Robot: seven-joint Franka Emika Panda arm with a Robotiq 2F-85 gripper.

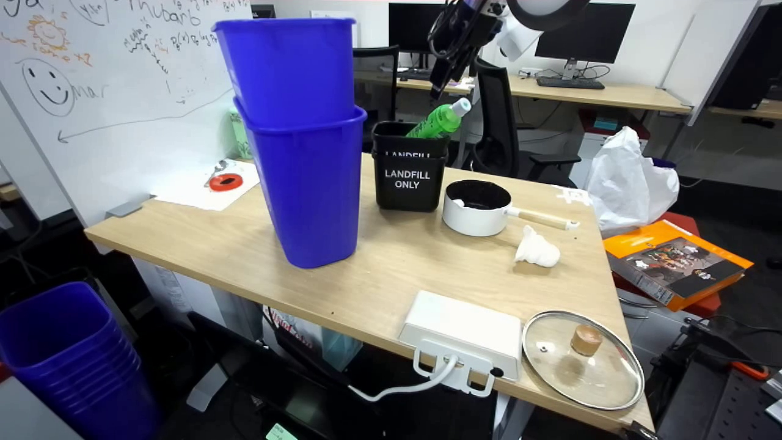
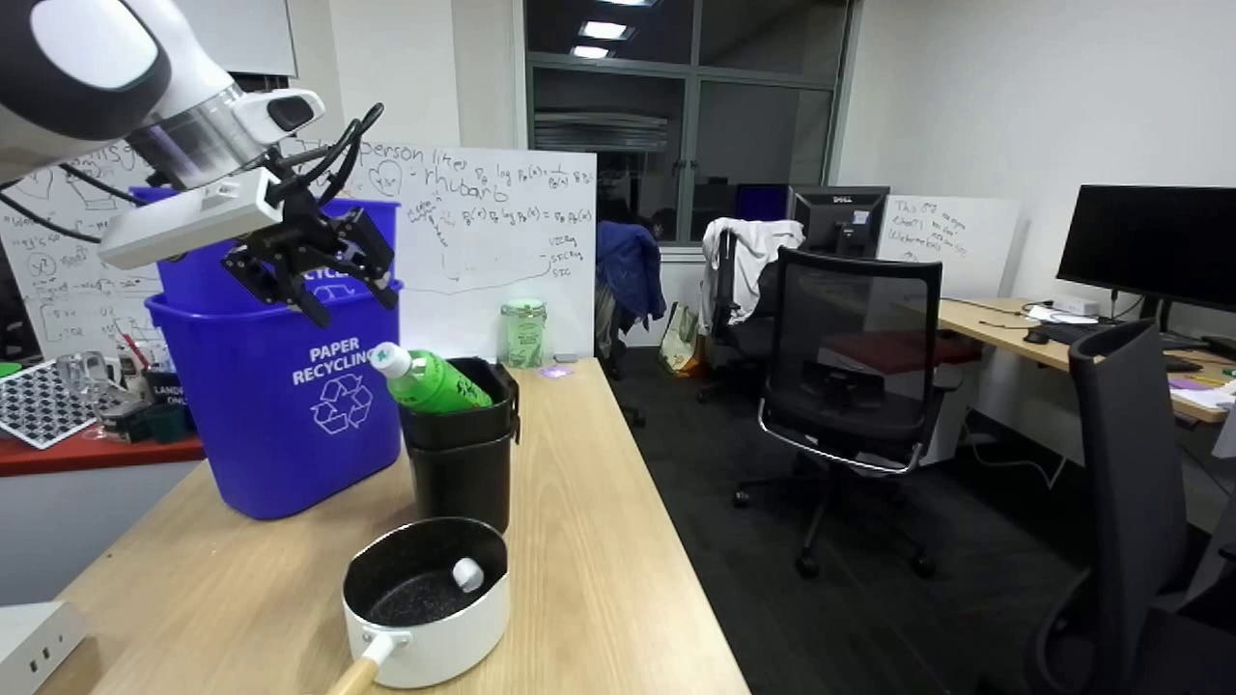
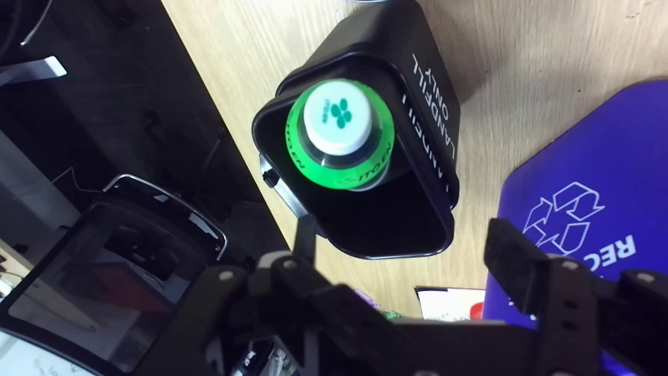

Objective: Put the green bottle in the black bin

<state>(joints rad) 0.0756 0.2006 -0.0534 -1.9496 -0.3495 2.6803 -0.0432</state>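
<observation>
The green bottle (image 1: 435, 124) stands tilted in the black bin (image 1: 409, 194), leaning on its rim with its white-capped top sticking out. The bottle (image 2: 446, 386) and bin (image 2: 465, 483) show the same in an exterior view. In the wrist view the bottle (image 3: 342, 176) sits at the upper end of the bin's opening, and the bin (image 3: 360, 39) shows its "LANDFILL ONLY" label. My gripper (image 3: 400, 230) is open and empty, with its fingers wide apart. In both exterior views the gripper (image 2: 352, 304) (image 1: 441, 82) is above the bin, apart from the bottle. The bottle's lower part is hidden inside the bin.
Tall stacked blue bins (image 1: 305, 189) stand beside the black bin and also show in the wrist view (image 3: 600, 172). A white pot (image 1: 473, 221) with a wooden handle stands near it. A white crumpled item (image 1: 537, 247), white power box (image 1: 461, 324) and glass lid (image 1: 568, 379) lie on the table.
</observation>
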